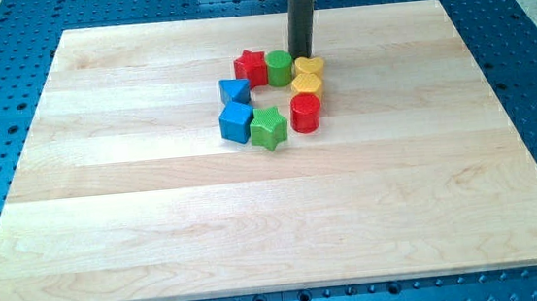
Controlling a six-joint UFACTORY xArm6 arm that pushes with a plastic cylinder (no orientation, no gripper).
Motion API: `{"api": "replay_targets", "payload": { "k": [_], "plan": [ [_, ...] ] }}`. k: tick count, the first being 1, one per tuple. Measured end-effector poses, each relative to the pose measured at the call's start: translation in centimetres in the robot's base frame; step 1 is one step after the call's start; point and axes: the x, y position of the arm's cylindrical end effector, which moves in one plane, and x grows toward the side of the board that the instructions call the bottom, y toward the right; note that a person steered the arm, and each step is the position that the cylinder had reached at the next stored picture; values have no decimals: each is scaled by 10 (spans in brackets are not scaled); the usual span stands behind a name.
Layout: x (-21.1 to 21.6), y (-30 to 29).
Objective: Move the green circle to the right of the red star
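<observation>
The green circle (279, 68) is found touching the red star (251, 67) on the view's right, as required, while my tip (300, 56), holding nothing, is set just beyond it.

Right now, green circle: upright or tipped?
Upright. The green circle shows its flat round top, sitting level between the red star and the yellow heart; my tip stands just behind it.

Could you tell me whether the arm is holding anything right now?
Nothing is held; my tip only stands just behind the green circle.
</observation>
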Motion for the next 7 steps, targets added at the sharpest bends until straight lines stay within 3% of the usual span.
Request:
{"api": "replay_targets", "payload": {
  "k": [2,5,7],
  "plan": [
    [7,-13],
    [-30,-15],
    [-10,-59]
  ]
}}
